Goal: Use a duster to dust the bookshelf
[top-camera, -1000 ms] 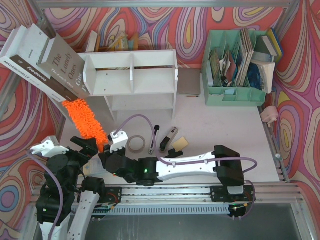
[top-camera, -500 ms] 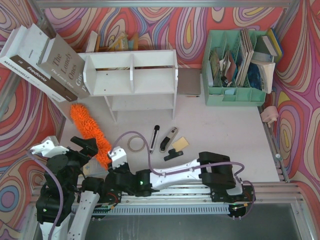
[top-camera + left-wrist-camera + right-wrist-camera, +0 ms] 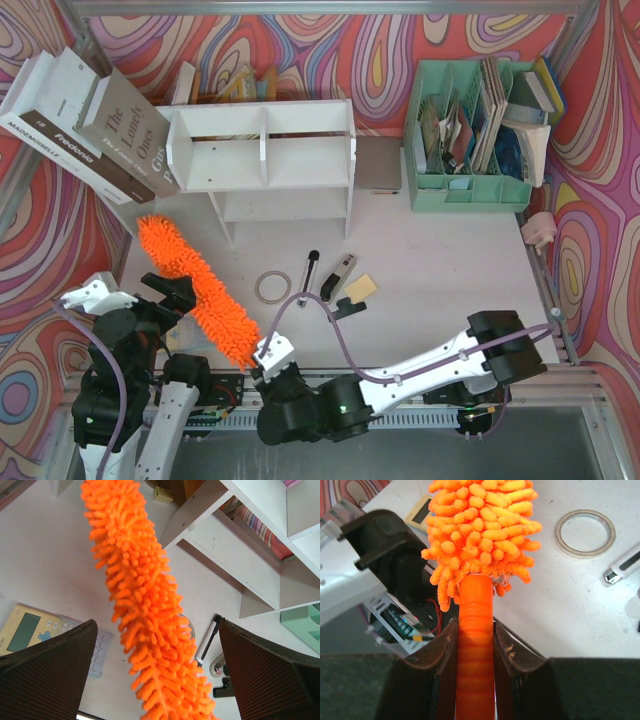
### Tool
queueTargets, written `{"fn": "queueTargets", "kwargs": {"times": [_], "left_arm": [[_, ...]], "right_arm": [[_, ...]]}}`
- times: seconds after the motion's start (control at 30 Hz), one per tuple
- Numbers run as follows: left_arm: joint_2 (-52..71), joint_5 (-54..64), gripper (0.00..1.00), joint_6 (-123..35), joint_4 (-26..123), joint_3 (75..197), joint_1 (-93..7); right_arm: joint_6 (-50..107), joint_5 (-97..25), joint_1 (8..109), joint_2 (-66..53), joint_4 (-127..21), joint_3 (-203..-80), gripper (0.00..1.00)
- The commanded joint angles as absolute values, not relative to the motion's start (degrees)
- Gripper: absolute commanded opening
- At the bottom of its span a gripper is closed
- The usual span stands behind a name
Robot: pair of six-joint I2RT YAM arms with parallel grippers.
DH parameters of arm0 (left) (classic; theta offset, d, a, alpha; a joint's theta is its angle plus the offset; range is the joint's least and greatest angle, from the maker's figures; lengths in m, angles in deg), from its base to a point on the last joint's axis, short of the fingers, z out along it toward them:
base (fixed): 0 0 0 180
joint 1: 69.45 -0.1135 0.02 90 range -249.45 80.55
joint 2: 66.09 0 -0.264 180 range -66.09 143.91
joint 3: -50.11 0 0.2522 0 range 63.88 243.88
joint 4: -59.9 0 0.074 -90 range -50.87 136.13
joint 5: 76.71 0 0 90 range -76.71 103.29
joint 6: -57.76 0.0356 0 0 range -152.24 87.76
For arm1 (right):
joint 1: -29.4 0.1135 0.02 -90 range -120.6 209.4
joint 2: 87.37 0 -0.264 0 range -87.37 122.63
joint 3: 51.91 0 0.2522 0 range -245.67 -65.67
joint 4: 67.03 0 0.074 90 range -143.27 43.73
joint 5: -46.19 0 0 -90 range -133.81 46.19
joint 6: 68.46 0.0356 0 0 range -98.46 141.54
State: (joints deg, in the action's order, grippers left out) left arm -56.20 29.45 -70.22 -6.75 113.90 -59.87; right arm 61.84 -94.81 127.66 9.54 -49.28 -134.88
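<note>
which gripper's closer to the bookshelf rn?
Left. The left gripper, jaws open, hangs beside the duster, in front of the bookshelf. The right gripper, shut on the duster's handle, sits further back from it.

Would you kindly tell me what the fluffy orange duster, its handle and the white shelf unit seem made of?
Fluffy orange duster head: probably soft microfibre, given its shaggy matte strands. Short orange handle: ribbed plastic with a slight sheen. Small white two-tier bookshelf: likely painted wood or board, matte, with flat square-edged panels.
</note>
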Motion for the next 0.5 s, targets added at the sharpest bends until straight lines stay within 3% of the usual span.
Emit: {"fn": "queueTargets", "kwargs": {"times": [0.0, 0.33, 0.47], "left_arm": [[-56.7, 30.2, 0.98, -70.5, -6.8, 113.2, -60.1], [-56.7, 30.8, 0.98, -70.7, -6.9, 113.2, -60.1], [-56.8, 31.0, 0.98, -70.8, -7.0, 113.2, -60.1]], "right_arm": [[60.4, -101.5, 130.9, 4.0, -48.2, -131.1, 0.00], [53.1, -105.2, 138.6, -13.8, -42.8, -119.5, 0.00], [57.3, -110.5, 140.8, -18.6, -31.8, -120.0, 0.00]]}}
